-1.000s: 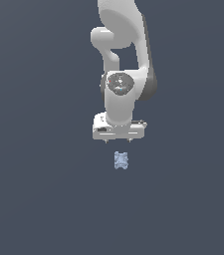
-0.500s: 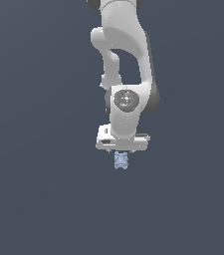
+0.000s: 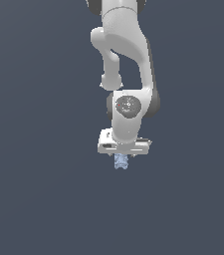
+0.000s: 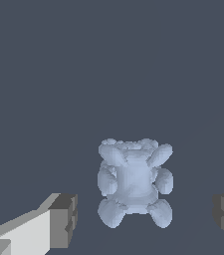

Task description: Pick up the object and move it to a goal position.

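The object [image 4: 134, 188], seen closest through the wrist view, is a pale blue, mottled lump with bumpy, rounded lobes at its corners and along its edges, and we see it lying on the flat dark grey ground [image 4: 108, 74]. It sits between the two fingers [image 4: 63, 220] of the gripper [image 4: 146, 216], with grey ground showing on either side of it, so we read the hand as released: the dark pads stand well apart and neither touches the object. One finger shows its white body and dark pad clearly; of the other we see only the dark pad at the picture's edge.

Farther off, in the exterior view, we find the object [image 3: 121, 162] as a tiny blue block just under the white gripper [image 3: 123, 156], much narrower than the hand above it and partly hidden by it. We cannot tell from here how near the fingertips stand to the ground. Above the hand we see the round wrist joint [image 3: 128, 105] with its dark ring, and behind that the white arm [image 3: 126, 45] rising in a bend to the upper edge of the picture. The ground [image 3: 34, 149] around is plain dark grey.
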Available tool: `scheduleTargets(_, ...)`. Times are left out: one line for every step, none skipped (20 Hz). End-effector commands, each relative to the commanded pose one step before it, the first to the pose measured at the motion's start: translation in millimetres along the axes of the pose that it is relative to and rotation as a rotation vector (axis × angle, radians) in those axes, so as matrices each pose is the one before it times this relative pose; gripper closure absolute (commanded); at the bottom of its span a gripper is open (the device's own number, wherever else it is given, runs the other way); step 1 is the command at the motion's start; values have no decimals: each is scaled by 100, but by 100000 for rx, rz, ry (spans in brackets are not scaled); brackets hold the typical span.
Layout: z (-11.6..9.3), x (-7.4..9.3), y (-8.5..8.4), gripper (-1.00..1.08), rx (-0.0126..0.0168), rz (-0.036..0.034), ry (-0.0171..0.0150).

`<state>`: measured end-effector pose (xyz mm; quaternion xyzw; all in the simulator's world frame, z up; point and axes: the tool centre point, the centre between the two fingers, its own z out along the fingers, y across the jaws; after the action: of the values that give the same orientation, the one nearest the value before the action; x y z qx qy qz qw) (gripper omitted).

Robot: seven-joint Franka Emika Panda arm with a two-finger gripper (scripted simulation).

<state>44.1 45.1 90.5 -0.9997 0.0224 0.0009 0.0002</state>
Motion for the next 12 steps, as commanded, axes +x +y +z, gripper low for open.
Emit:
scheduleTargets(314,-1,6,-92,-8,22,-8)
scheduleTargets(294,0,-8,-92,0,0,0)
scheduleTargets(346,-2,22,-92,-9,50,46)
scheduleTargets(457,-4,-12,-92,0,0,0)
scheduleTargets(537,-6,-14,-92,0,0,0)
scheduleTargets(583,-9,16,-92,-9,50,47)
scheduleTargets(625,-10,-16,-92,0,0,0)
scheduleTargets(508,-5,18,-92,-9,50,47)
scheduleTargets(450,0,-13,-92,0,0,0)
scheduleTargets(362,8,-11,-92,0,0,0)
scheduleTargets(244,19,23,-92,-8,51,46)
scheduleTargets(185,28,-9,-92,0,0,0)
